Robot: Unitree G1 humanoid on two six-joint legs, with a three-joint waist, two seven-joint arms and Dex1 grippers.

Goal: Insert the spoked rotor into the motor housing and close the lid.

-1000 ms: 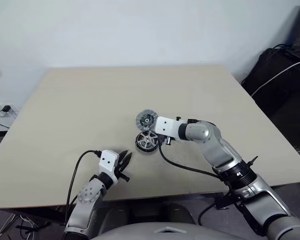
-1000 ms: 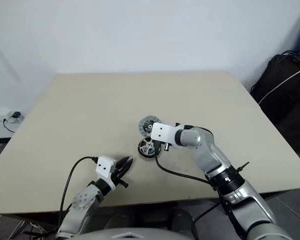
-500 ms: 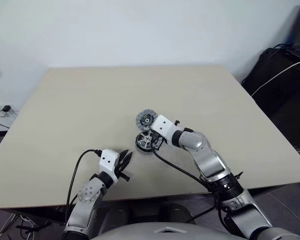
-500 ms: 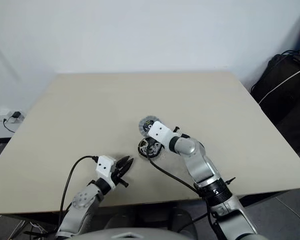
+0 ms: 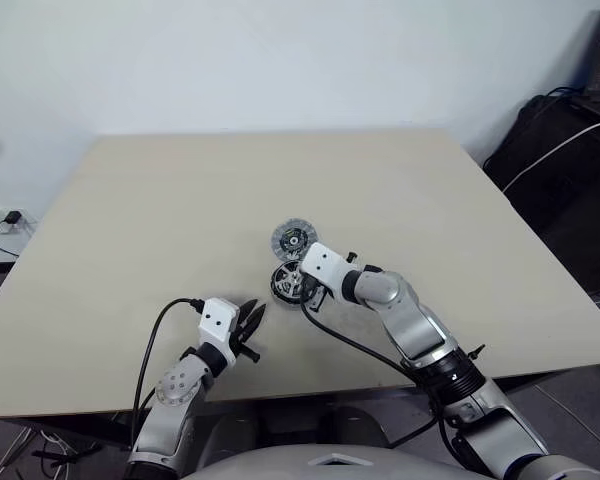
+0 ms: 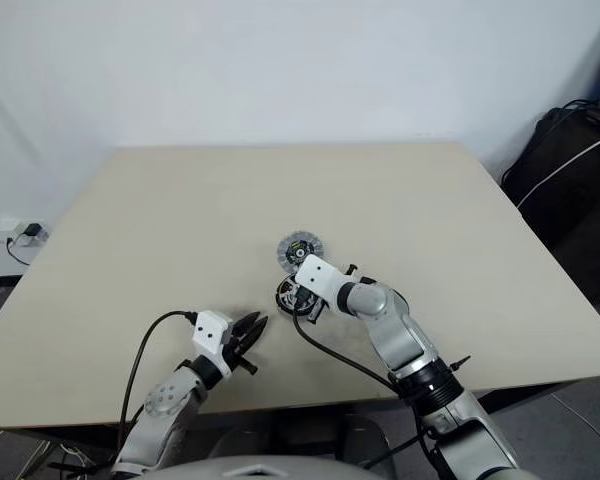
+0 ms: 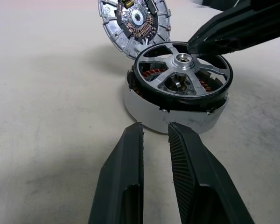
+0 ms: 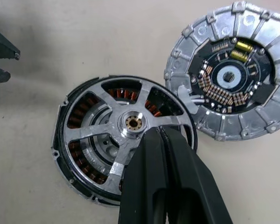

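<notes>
Right wrist view: shut right tool [image 8: 159,133] over spoked rotor [image 8: 123,135].

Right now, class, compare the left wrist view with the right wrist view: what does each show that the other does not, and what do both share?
Left wrist view alone: the motor housing's pale side wall, seen low from the side.

Right wrist view alone: the lid's whole ribbed face from above, with its circuit centre.

Both: the spoked rotor sitting in the housing with copper windings between spokes, the shut right pincer at its hub, the left pincer, and the table.
</notes>
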